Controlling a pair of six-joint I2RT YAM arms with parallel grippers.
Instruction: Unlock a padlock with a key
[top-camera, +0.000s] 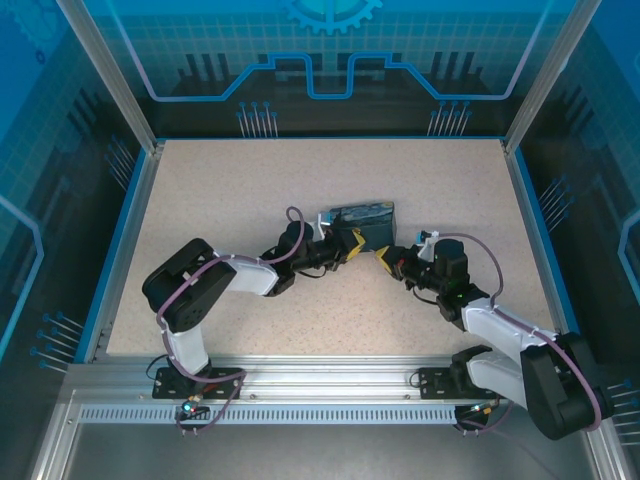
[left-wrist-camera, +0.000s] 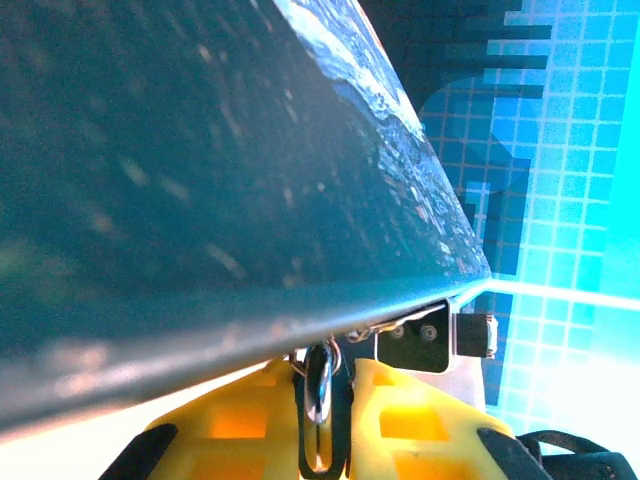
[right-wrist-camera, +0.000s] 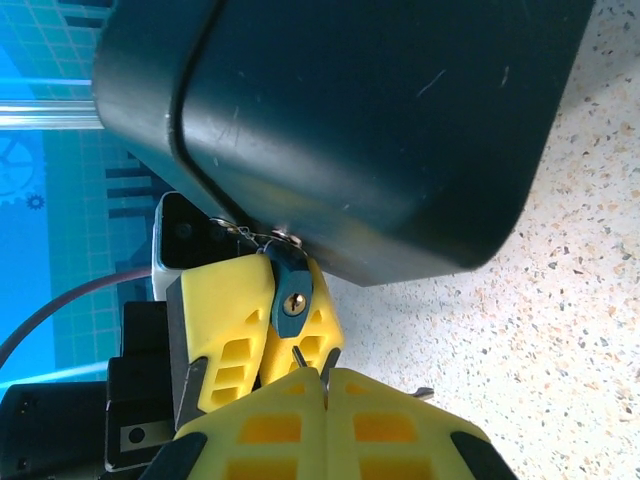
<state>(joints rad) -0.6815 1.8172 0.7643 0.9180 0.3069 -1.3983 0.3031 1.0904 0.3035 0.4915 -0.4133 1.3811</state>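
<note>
Two grips beside dark box (right-wrist-camera: 350, 120), left jaws clamped on padlock (right-wrist-camera: 286, 278), right jaws pinching key (right-wrist-camera: 298, 354)

A speckled beige desk (top-camera: 230, 190), bordered by a blue rim, was noted. One dark-blue box (top-camera: 366, 221) was recorded lying on it, near the middle.

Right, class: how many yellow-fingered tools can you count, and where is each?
2. The left tool grips the padlock at the box's near edge. The right tool, just right of it, is shut on the key, facing the padlock.
</note>
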